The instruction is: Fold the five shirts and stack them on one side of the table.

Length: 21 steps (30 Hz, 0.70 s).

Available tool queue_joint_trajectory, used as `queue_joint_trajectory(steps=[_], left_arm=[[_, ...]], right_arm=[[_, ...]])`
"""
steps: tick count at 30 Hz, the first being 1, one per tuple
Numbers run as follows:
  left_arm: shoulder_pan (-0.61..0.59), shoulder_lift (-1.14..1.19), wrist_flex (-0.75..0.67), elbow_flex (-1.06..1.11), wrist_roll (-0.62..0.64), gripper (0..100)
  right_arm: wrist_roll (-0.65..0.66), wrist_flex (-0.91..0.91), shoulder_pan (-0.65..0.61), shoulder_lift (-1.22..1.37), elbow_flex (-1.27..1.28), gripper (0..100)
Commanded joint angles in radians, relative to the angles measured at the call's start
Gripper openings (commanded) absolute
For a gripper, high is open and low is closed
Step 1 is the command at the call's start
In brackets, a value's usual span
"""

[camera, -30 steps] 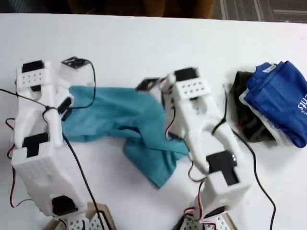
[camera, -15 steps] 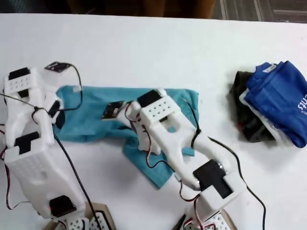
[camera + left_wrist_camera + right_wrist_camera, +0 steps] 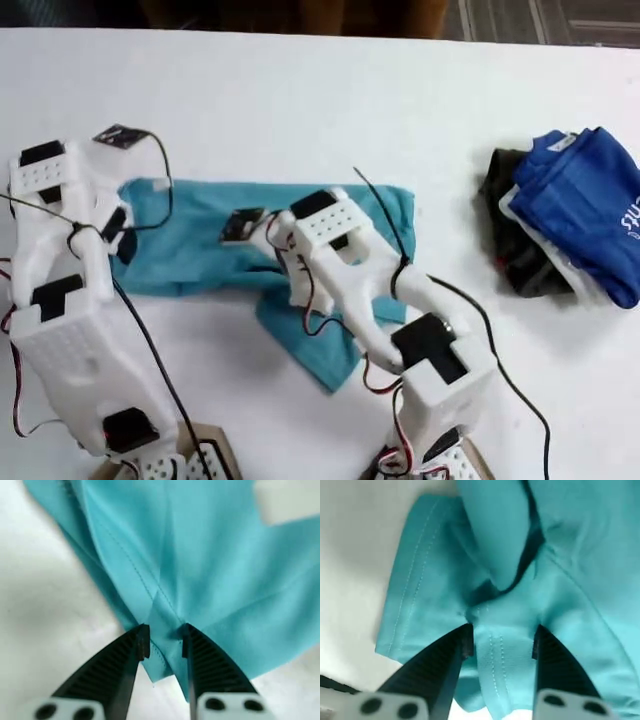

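Near the left edge of the table [image 3: 300, 110] I see my left arm [image 3: 70, 300] reaching out from the near edge, its head over the left end of the teal shirt [image 3: 200, 255]. On its wrist camera the left gripper [image 3: 164, 640] is nearly closed, and its two black fingers [image 3: 141, 641] pinch a narrow stitched fold at the cloth's edge. The bare table shows just beside them.

The teal shirt lies spread across the middle of the table. It runs roughly left to right, rumpled rather than flat, with one loose flap trailing toward the near edge.

My right arm [image 3: 380, 290] leans in from the near edge over the shirt's middle. The right gripper [image 3: 501, 640] is about half open, its fingers straddling a bunched, seamed ridge of teal cloth. I cannot tell whether they are pressing on it. A hemmed edge lies just beside them.

Close to the right edge, well apart from the teal shirt, sits the stack of folded shirts [image 3: 570, 215]. A blue shirt [image 3: 585, 195] is on top, and a dark garment [image 3: 510, 255] pokes out from under its left side.
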Motion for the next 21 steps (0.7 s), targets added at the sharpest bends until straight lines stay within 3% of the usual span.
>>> queue_joint_trajectory(steps=[1,7,13,21], left_arm=[[0.005,-0.006,-0.006,-0.001,0.009,14],[0.005,-0.006,-0.006,-0.001,0.009,14],[0.005,-0.006,-0.008,-0.001,0.009,14],[0.005,-0.006,-0.008,-0.001,0.009,14]], right_arm=[[-0.006,-0.001,0.010,-0.008,-0.043,19.4],[-0.006,-0.001,0.010,-0.008,-0.046,1.9],[-0.006,0.019,0.012,-0.010,-0.080,1.6],[-0.005,0.262,0.007,-0.010,-0.313,2.0]])
